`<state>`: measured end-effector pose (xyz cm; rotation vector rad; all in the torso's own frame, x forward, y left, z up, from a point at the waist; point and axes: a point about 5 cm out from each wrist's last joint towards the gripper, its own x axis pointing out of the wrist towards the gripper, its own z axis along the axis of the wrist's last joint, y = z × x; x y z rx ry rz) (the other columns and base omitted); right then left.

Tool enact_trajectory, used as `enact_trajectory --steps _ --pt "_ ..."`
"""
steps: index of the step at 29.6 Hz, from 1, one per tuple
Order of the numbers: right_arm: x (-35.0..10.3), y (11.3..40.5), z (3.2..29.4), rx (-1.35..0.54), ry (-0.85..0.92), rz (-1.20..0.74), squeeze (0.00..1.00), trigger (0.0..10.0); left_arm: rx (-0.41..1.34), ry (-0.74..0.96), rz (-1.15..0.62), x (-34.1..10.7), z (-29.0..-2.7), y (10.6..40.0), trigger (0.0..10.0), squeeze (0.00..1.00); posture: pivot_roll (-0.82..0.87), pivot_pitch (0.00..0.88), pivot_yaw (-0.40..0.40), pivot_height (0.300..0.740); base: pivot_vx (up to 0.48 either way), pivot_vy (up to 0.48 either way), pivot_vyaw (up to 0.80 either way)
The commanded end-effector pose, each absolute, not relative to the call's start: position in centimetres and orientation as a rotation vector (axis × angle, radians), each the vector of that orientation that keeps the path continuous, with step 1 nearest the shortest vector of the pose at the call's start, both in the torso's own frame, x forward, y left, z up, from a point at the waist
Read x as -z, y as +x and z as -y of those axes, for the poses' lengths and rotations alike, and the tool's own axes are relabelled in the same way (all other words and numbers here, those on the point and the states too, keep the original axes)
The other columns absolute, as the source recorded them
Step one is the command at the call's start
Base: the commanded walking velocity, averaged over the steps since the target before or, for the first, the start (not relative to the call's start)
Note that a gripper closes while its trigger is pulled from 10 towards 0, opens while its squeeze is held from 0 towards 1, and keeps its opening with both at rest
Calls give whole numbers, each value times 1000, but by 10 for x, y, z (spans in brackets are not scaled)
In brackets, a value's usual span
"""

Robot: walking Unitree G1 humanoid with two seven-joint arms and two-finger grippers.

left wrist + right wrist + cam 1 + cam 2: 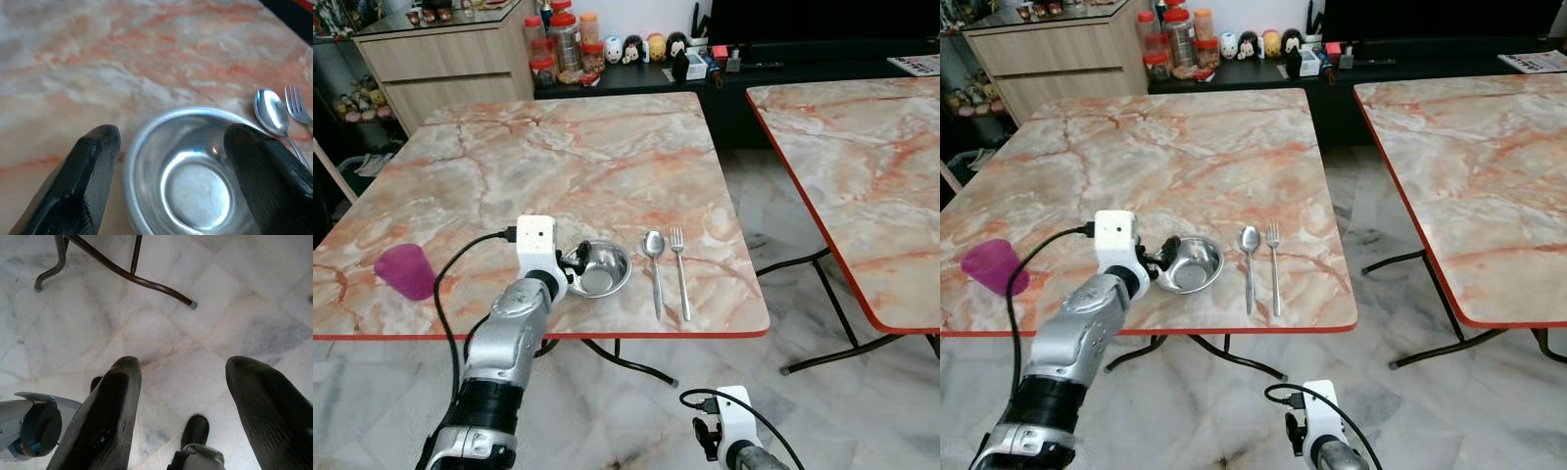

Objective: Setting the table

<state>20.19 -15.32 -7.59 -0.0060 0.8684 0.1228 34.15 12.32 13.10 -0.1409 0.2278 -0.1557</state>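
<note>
My left gripper (166, 161) stands wide open across the steel bowl (598, 268), holding nothing; the bowl looks light, stiff and slippery, so I would take its thin rim.

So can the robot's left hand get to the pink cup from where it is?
Probably yes. The left hand is open at the steel bowl, and the pink cup lies further to its left near the same table edge, with only bare tabletop between.

Steel bowl (598, 269) upright near table edge; spoon (654, 247), fork (678, 245) beside.
</note>
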Motion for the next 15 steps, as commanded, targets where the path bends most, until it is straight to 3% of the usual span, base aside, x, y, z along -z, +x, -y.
enact_trajectory --steps 1,2,8,9,15 --pt "77 201 151 -124 1 -878 0 10000 147 -163 -227 -133 -123 346 10000 596 29 24 48 740 0 0 0" --pt "77 201 151 -124 1 -877 0 10000 139 -163 -224 -134 -122 348 10000 1000 29 24 48 740 0 0 0" --pt "77 201 152 -122 1 -879 0 10000 113 -202 -196 -141 -121 355 10000 1000 24 24 47 740 0 0 0" --pt "77 201 152 -122 1 -879 0 10000 110 -207 -195 -142 -121 356 10000 20 25 24 46 740 0 0 0" --pt "77 201 152 -124 0 -879 0 10000 110 -187 -251 -132 -123 356 10000 0 24 23 47 740 0 0 0"
